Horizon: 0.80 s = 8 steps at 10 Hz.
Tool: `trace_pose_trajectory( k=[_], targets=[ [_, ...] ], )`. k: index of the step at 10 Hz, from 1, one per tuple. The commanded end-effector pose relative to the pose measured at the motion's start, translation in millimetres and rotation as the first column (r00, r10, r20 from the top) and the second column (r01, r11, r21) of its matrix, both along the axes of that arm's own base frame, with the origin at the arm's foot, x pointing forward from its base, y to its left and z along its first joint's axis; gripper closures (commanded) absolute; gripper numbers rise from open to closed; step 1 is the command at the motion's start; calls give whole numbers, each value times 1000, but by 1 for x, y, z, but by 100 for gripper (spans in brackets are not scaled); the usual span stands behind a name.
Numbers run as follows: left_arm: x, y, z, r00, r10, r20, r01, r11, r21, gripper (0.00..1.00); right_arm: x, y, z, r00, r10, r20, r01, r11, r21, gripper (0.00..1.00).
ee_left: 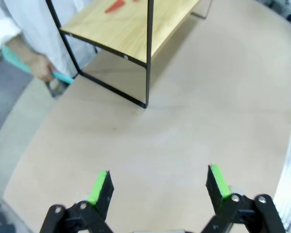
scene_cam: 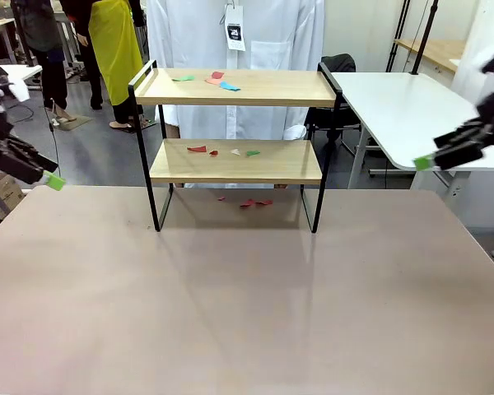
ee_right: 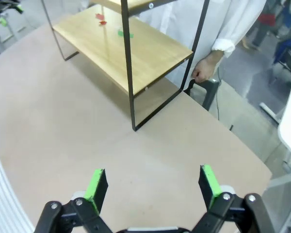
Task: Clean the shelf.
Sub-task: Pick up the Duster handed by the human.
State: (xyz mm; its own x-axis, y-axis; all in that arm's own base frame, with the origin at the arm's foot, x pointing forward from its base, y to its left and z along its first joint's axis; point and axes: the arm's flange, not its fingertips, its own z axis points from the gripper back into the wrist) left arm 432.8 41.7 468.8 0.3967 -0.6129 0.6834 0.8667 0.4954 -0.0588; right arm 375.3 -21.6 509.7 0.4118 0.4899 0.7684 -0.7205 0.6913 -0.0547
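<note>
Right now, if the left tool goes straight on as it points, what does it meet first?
The left tool would likely meet bare table first, short of the shelf; depth is unclear.

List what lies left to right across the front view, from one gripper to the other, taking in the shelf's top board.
left gripper → shelf's left handle → green scrap → red scrap → blue scrap → shelf's right handle → right gripper

The left gripper (ee_left: 158, 183), jaws apart, hangs over the table (ee_left: 194, 121) near the shelf (ee_left: 131, 29).
</note>
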Motion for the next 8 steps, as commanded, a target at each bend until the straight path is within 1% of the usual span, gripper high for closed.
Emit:
trace_pose_trajectory(
  k=[1, 2, 3, 4, 5, 8],
  targets=[
    [31, 27, -20, 993, -119, 10, 120, 988, -99, 0, 12, -42, -11, 992, 126, 3, -127, 991, 49, 0],
    [37, 37, -27, 991, -120, 49, 126, 983, -136, 0, 18, -60, -19, 988, 152, 2, -152, 987, 61, 0],
    [39, 42, -33, 991, -70, 113, 86, 985, -149, 0, 24, -76, -28, 986, 167, 8, -167, 982, 89, 0],
    [38, 40, -34, 993, -23, 118, 43, 984, -174, 0, 26, -74, -35, 989, 145, 19, -147, 983, 108, 0],
    [20, 40, -24, 993, -81, 81, 91, 988, -128, 0, 5, -69, -27, 992, 122, 7, -123, 991, 60, 0],
    [20, 40, -24, 993, -81, 81, 91, 988, -128, 0, 5, -69, -27, 992, 122, 7, -123, 991, 60, 0]
  ],
)
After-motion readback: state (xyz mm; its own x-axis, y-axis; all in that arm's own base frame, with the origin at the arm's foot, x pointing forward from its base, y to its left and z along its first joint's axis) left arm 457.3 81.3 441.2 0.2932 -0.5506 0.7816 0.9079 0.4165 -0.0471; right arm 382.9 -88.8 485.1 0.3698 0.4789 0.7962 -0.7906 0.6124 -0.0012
